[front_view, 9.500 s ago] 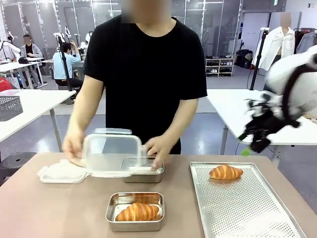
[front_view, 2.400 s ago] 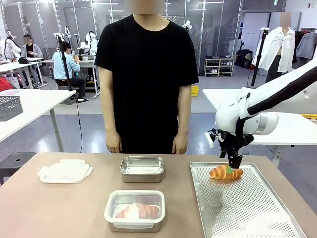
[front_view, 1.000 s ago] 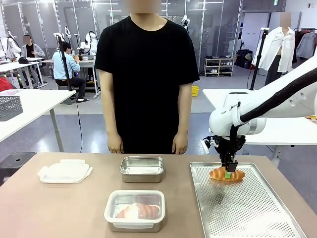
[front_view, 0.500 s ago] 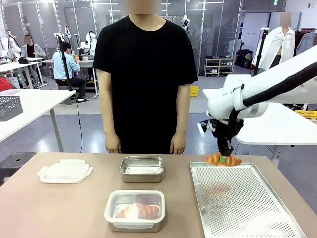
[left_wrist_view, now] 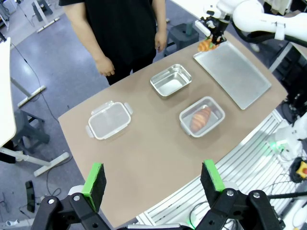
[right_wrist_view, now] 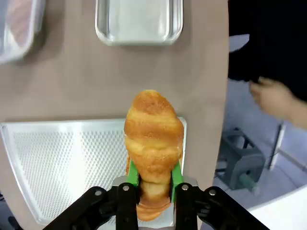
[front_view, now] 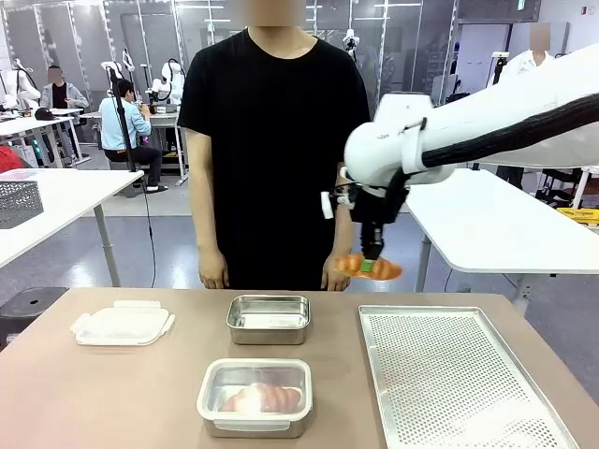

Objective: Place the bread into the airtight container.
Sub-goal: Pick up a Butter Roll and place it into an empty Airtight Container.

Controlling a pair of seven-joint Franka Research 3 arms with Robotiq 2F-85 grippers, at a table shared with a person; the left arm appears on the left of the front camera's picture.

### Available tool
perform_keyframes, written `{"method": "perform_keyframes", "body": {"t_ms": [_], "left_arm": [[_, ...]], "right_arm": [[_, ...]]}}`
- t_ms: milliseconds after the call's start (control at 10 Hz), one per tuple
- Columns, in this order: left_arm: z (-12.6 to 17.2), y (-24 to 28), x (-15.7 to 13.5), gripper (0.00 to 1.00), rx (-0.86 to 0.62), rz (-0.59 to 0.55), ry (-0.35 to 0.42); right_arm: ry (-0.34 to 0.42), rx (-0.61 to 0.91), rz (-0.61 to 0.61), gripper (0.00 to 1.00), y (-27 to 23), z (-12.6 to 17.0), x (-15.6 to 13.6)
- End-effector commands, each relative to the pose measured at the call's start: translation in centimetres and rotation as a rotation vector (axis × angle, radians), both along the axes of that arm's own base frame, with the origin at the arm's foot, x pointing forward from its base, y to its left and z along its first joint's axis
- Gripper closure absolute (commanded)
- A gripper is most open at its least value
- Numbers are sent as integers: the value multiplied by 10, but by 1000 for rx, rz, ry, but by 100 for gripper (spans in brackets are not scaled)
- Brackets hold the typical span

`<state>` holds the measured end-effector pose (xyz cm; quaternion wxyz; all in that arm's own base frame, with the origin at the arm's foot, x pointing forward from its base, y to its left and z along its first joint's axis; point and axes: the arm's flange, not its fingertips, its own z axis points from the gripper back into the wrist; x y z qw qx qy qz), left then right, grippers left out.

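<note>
The bread [front_view: 388, 271] has left the tray [front_view: 449, 374]: the right hand [front_view: 372, 264], clamped on it, now carries it above the far edge of the surface [front_view: 112, 393] toward the empty container [front_view: 269, 335]. Bringing it over the container, lowering it in and letting go remain, I'd say. The left hand [left_wrist_view: 152, 176] gapes, idle.

Golden croissant [front_view: 368, 267] aloft; steel container [front_view: 270, 335] lidless

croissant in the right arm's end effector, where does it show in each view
Front view: croissant in the air right of centre, hanging from the right end effector.
Left wrist view: croissant top right, by the far corner of the perforated tray.
Right wrist view: croissant at centre, rising from the end effector at the bottom edge.
Shared landmark: the empty steel container.
</note>
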<state>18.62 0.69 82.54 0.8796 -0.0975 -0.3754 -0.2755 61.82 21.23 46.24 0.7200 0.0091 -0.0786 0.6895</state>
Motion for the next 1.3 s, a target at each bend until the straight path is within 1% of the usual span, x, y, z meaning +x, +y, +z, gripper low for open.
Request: {"method": "perform_keyframes", "body": {"t_ms": [0,200,300,400,600,700,1000,1200], "left_arm": [[2,0,0,0,4,-2,-1],[2,0,0,0,4,-2,-1],[2,0,0,0,4,-2,-1],[2,0,0,0,4,-2,-1],[2,0,0,0,4,-2,-1],[2,0,0,0,4,-2,-1],[2,0,0,0,4,-2,-1],[2,0,0,0,4,-2,-1]], "right_arm": [[22,17,-14,70,37,-1,18],[19,9,7,70,85,-1,14],[44,19,27,70,114,-8,12],[35,-11,21,70,137,-15,9],[56,-47,19,70,174,-29,-1],[65,-50,23,70,188,-34,-4],[105,-66,7,70,205,-53,-10],[82,-65,-25,70,214,-71,-7]]}}
